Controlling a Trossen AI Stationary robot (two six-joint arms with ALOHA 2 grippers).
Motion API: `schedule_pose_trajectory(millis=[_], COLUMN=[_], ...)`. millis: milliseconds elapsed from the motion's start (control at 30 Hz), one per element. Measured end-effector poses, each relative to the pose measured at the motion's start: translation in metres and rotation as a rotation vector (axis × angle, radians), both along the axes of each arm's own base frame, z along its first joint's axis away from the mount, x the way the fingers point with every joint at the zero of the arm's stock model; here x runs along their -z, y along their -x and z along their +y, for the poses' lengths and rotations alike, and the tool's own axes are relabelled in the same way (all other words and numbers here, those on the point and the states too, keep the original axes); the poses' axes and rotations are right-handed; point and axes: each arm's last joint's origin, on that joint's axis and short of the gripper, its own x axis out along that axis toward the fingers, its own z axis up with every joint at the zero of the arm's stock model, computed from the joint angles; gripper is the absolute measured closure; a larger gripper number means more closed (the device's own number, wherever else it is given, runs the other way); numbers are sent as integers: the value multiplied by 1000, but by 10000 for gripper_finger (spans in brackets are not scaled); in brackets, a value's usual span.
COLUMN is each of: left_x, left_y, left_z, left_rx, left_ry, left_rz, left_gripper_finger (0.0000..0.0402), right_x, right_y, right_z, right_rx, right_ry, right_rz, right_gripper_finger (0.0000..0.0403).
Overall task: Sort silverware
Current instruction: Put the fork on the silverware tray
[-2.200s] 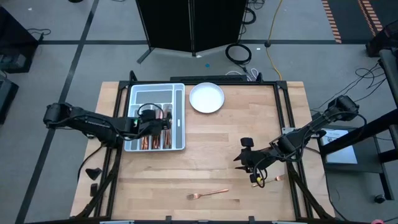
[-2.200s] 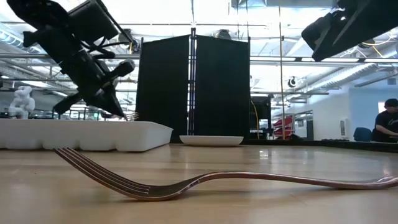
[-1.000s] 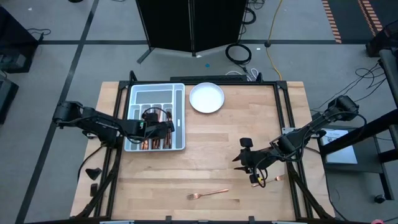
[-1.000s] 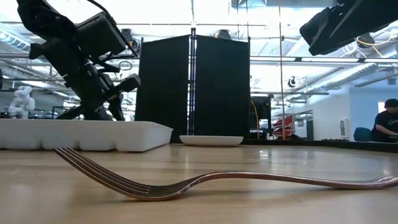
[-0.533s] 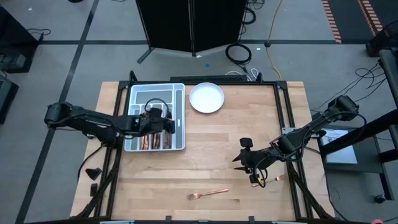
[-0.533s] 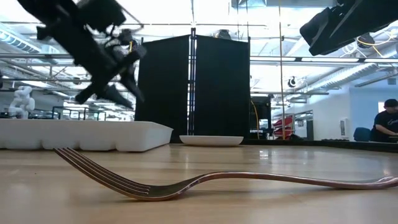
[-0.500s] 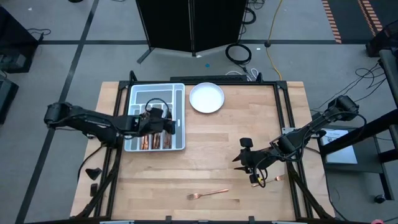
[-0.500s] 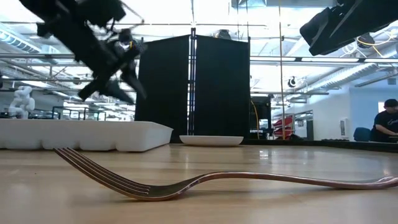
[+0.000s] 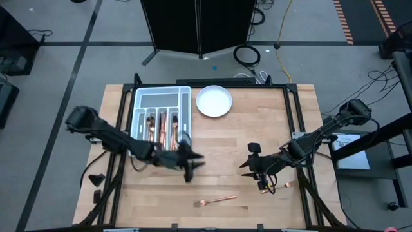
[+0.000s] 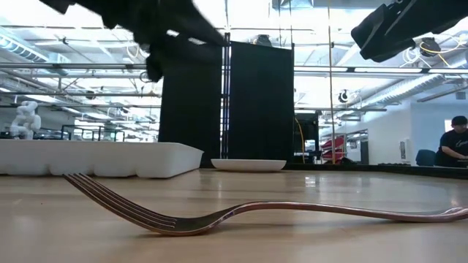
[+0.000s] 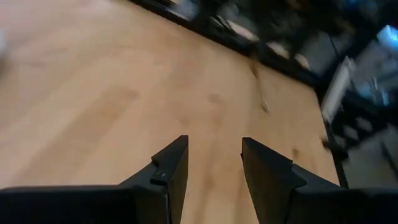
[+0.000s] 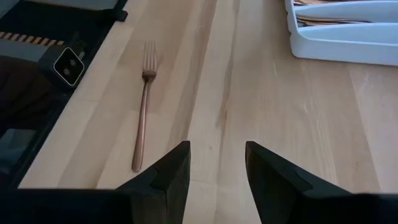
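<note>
The left gripper (image 9: 190,166) is being carried high over the bare wooden surface (image 9: 257,129), its fingers (image 11: 171,163) being held apart with nothing between them. One copper fork (image 9: 215,200) is lying alone near the front edge and another near the right edge; the other silverware (image 9: 162,129) is lying in the grey tray (image 9: 187,96). The right gripper (image 9: 252,165) is being held above the surface, its fingers also parted and empty. For a clean pickup, the front fork is probably best approached from above, with the fingers straddling its slim handle crosswise.
</note>
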Motion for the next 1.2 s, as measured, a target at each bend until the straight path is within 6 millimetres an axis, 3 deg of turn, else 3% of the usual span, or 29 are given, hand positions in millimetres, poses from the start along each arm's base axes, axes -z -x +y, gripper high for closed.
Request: schedule_pose_trajectory(millis=[233,500,733,933,1200], left_x=[15,49,70,91,98], left_y=[-47,-72,-80,-80,-74], left_z=[-58,-110,-128,-129,-131], left_rx=[189,343,374,362,363], left_ry=[-110,-163,-206,-216,-257], left_rz=[43,118,224,318,389], left_gripper_finger=[258,259,259,259,259], right_x=[0,0,0,0,0], right_y=[0,0,0,0,0], right_z=[0,0,0,0,0], right_rx=[9,25,48,62,76], right_ry=[-11,-30,-59,-76,-94], right_rz=[3,9,14,18,21], right_gripper_finger=[259,259,259,259,259])
